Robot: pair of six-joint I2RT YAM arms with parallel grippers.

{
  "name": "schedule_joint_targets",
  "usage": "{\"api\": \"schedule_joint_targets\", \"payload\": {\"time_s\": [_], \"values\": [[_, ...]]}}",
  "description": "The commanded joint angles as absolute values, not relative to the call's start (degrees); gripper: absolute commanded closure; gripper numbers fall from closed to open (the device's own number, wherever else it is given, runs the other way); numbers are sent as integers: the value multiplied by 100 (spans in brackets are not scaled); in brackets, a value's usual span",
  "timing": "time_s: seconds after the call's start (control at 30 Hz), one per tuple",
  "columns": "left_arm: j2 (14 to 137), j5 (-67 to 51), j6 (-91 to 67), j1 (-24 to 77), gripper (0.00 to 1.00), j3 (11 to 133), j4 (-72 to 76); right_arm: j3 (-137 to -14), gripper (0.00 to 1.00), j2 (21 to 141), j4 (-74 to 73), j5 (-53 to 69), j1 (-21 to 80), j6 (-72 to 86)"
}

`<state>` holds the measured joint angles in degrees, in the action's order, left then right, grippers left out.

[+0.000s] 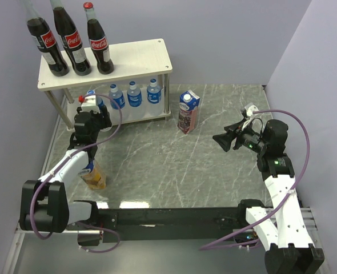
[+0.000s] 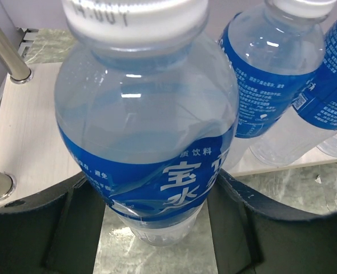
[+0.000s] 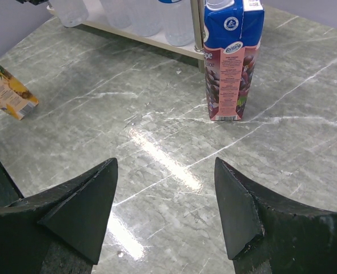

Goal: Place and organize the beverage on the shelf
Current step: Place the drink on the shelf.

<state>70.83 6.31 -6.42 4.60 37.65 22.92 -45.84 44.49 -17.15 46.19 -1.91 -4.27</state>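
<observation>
Gripping a small water bottle (image 2: 151,114) low on its blue label, left gripper (image 2: 157,191) has its fingers (image 2: 65,228) pressed in from both sides, and the label creases under the squeeze. The low hold leaves the cap and shoulder free, which probably helps the bottle slip under the upper tier.

Position: left end of the shelf (image 1: 140,54), at the front edge of the lower board (image 2: 31,125). In the wrist view the base shows over marble just ahead of that edge. Cannot tell whether it stands or hangs.

Three more water bottles (image 1: 134,94) stand in a row on the lower tier to the right, close together. Judgement: this one goes in as the fourth of that row.

Three cola bottles (image 1: 74,43) stand on the left half of the top board, where nothing limits height. The right half is bare.

Purple carton (image 3: 231,57) stands upright on the table (image 1: 157,165), just off the shelf's right end.

Yellow carton (image 1: 95,177) is near the left arm and partly hidden by it. Upright or lying, cannot tell.

Right gripper (image 3: 164,165) hovers well apart from the purple carton and points toward it, jaws spread, nothing between. It is likely staged for that carton.

Judgement: task well along, with the cartons left. They are tall, so the top board looks the fit.
</observation>
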Motion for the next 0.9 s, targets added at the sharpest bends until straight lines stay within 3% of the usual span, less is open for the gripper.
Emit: {"api": "schedule_joint_targets", "payload": {"time_s": [0.0,0.87], "values": [[6935,273,-492,396,100,4228,3541,-4650,25,4386,-1485,4702,-237,-404],[7470,-1563,-123,-597,100,4456,3920,-4658,25,4386,-1485,4729,-255,-413]]}}
